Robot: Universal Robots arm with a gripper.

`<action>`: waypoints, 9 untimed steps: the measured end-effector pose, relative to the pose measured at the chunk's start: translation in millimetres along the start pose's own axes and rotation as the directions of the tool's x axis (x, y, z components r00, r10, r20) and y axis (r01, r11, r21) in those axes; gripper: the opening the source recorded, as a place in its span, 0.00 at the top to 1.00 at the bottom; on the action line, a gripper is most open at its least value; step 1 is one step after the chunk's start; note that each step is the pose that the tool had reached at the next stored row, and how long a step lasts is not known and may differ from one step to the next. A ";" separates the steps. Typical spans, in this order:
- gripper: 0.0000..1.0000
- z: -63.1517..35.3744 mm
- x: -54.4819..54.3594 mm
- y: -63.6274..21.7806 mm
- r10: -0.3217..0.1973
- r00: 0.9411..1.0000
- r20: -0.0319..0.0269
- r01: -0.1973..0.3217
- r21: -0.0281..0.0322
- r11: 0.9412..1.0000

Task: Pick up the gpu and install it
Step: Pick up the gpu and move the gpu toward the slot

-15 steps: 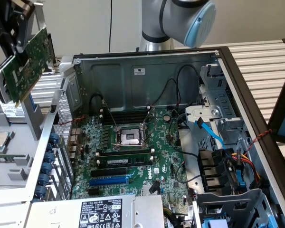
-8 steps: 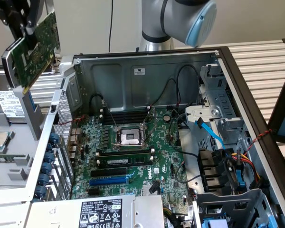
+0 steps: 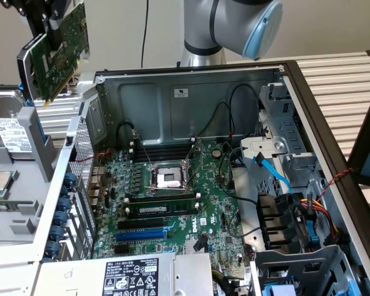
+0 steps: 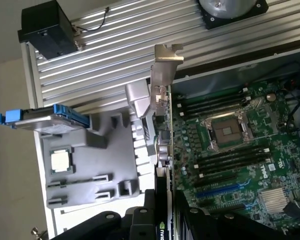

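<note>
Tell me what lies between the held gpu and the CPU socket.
In the exterior view, the case's perforated wall and a stretch of motherboard lie between the gpu and the CPU socket.

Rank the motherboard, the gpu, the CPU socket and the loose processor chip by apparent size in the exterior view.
1. motherboard, clearly largest.
2. gpu, raised and possibly nearer the camera, so maybe inflated.
3. CPU socket.
4. loose processor chip, partly cut off at the picture's edge, so this last pair is unsure.
</note>
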State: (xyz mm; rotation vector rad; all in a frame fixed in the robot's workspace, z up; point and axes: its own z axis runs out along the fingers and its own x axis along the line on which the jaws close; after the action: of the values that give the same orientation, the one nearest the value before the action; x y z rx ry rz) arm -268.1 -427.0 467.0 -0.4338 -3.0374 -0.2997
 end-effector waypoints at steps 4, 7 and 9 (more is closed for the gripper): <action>0.74 -3.5 -15.5 4.4 0.000 1.000 -0.003 0.000 0.001 1.000; 0.74 -4.5 -22.2 5.9 -0.004 1.000 -0.002 0.004 -0.004 1.000; 0.74 -4.8 -25.4 6.3 -0.009 1.000 0.001 0.009 -0.012 1.000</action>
State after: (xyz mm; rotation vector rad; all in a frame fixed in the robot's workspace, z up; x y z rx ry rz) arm -241.8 -428.9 470.7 -0.4214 -3.0411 -0.3178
